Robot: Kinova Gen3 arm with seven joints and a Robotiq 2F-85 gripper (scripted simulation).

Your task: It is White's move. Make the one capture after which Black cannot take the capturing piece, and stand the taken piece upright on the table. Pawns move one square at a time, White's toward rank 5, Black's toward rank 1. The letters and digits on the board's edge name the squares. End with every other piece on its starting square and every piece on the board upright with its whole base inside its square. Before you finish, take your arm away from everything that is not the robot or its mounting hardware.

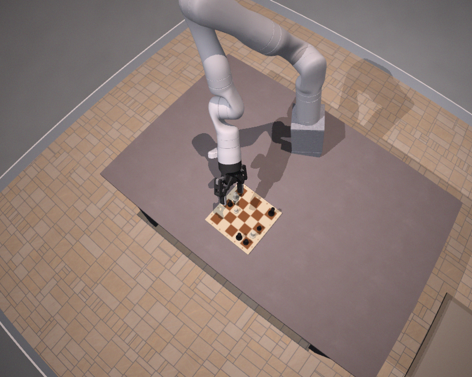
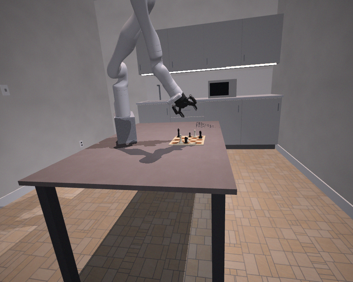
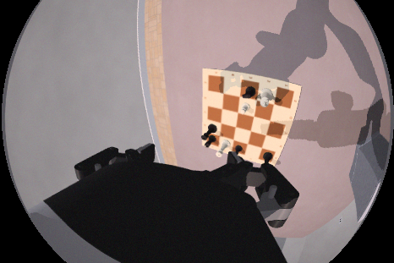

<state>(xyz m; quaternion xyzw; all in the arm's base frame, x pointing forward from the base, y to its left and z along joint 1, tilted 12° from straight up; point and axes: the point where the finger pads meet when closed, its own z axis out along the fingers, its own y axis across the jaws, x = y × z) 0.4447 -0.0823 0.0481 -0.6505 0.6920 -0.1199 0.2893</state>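
Observation:
A small five-by-five chessboard [image 1: 243, 219] lies on the brown table, and shows in the exterior view [image 2: 187, 140] and the wrist view [image 3: 248, 112]. Several black pieces stand on it, among them one at the right edge [image 1: 271, 211] and a cluster near the front corner [image 1: 239, 236]. White pieces stand mid-board [image 1: 236, 210] and near the front [image 1: 252, 234]. My gripper [image 2: 185, 106] is open and empty, hanging well above the board's far side. In the top view the gripper [image 1: 229, 190] hides the board's far corner.
The arm's base block [image 1: 307, 131] stands on the table behind the board. Kitchen cabinets and a counter [image 2: 231, 121] run along the wall past the table's far end. The board sits near one long edge of the table.

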